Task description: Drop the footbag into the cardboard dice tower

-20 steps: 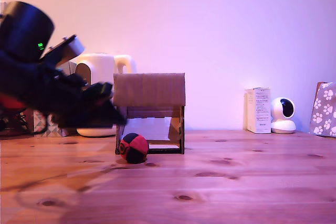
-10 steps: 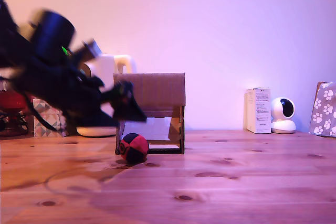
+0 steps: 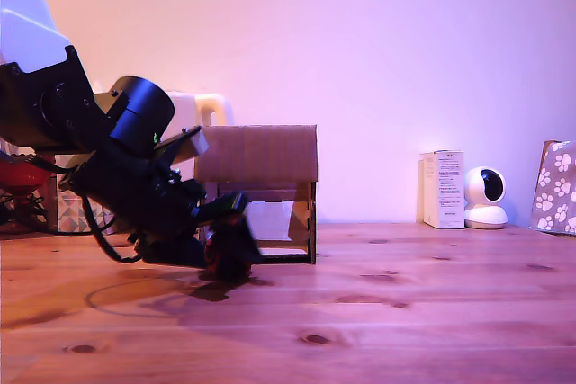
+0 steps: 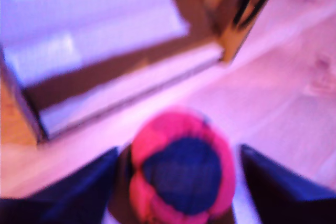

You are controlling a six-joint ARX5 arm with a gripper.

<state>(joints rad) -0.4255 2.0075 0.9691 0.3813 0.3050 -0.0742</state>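
The arm reaches down from the exterior view's left, and the hand (image 3: 236, 245) sits low over the wooden counter (image 3: 378, 312) directly in front of the cardboard box (image 3: 257, 191). In the exterior view the hand hides nearly all of the ball; only a dark rounded shape shows at the counter surface near the box's lower corner on the exterior view's left.

The wrist view is blurred but shows the arrangement. The ball (image 4: 181, 174), red with a dark blue panel facing the camera, lies on the counter (image 4: 283, 108) between the two dark fingers (image 4: 63, 192). The fingers stand apart, one at the ball's 9 o'clock and one at its 3 o'clock. A gap is visible on the 3 o'clock side; contact on the 9 o'clock side cannot be determined. The box's framed lower opening (image 4: 115, 51), with its pale ramp, lies at the ball's 11 o'clock, just beyond it.

In the exterior view, a white carton (image 3: 443, 189), a small white camera (image 3: 486, 197) and a paw-print bag (image 3: 555, 186) stand at 3 o'clock from the box, well apart from it. A cream kettle (image 3: 200, 110) stands behind the arm.
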